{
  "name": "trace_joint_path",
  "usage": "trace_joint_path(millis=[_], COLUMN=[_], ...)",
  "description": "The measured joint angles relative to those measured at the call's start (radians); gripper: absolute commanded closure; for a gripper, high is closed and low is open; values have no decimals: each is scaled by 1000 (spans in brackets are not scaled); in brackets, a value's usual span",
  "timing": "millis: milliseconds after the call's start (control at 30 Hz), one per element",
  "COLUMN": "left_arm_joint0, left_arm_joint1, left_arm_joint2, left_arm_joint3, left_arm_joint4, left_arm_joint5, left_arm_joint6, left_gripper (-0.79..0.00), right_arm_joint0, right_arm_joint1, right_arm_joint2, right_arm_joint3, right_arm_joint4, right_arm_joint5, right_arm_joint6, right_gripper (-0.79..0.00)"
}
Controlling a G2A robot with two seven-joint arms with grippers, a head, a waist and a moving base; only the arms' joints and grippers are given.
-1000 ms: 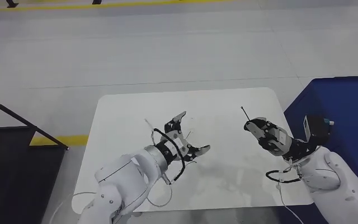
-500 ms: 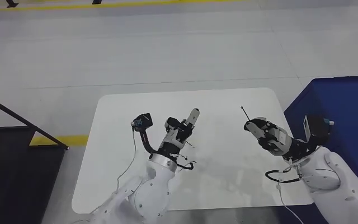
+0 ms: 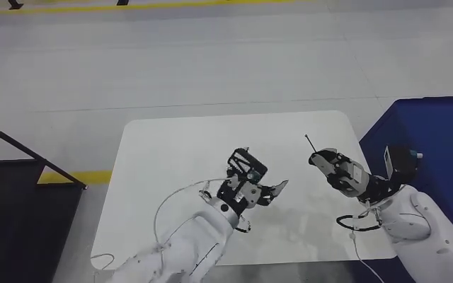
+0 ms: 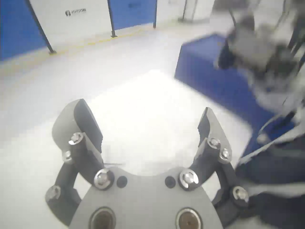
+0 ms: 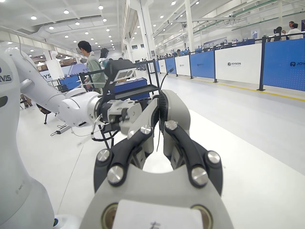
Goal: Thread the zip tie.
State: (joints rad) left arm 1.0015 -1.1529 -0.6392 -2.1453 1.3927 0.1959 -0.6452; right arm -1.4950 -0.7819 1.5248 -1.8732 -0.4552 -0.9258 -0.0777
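Surrounding the white table (image 3: 163, 148) lies grey floor (image 3: 212, 56).

The left gripper (image 4: 144, 113) is held with its fingers (image 4: 82, 120) spread wide, so room is left between them. A stretch of white counter (image 3: 170, 156) is seen between it and the right gripper (image 3: 316, 158). The right gripper's fingers (image 5: 176, 110) are pressed on the zip tie (image 3: 309, 143), whose head end juts out beyond them. The counter's right side is hemmed in by a blue box (image 3: 417, 127), just beside the right arm.
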Motion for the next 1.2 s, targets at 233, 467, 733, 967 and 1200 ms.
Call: trace_joint_path(millis=[233,467,733,967,1200], left_arm_joint0=[25,24,-67,-234,-327], left_arm_joint1=[14,14,-29,-88,-144], left_arm_joint2=[-100,-98,-96,-41,75], left_arm_joint3=[-51,-51,105,320,546], left_arm_joint4=[186,176,-250,-663,-641], left_arm_joint5=[-172,-164,-302,-267,-289], left_arm_joint6=[-402,-387,-565,-702,-604], left_gripper=[-785,-785,-785,-785,-785], right_arm_joint0=[0,0,0,0,0], right_arm_joint1=[0,0,0,0,0], right_arm_joint2=[0,0,0,0,0], right_arm_joint3=[0,0,0,0,0], right_arm_joint4=[0,0,0,0,0], right_arm_joint5=[0,0,0,0,0], right_arm_joint6=[0,0,0,0,0], right_gripper=[0,0,0,0,0])
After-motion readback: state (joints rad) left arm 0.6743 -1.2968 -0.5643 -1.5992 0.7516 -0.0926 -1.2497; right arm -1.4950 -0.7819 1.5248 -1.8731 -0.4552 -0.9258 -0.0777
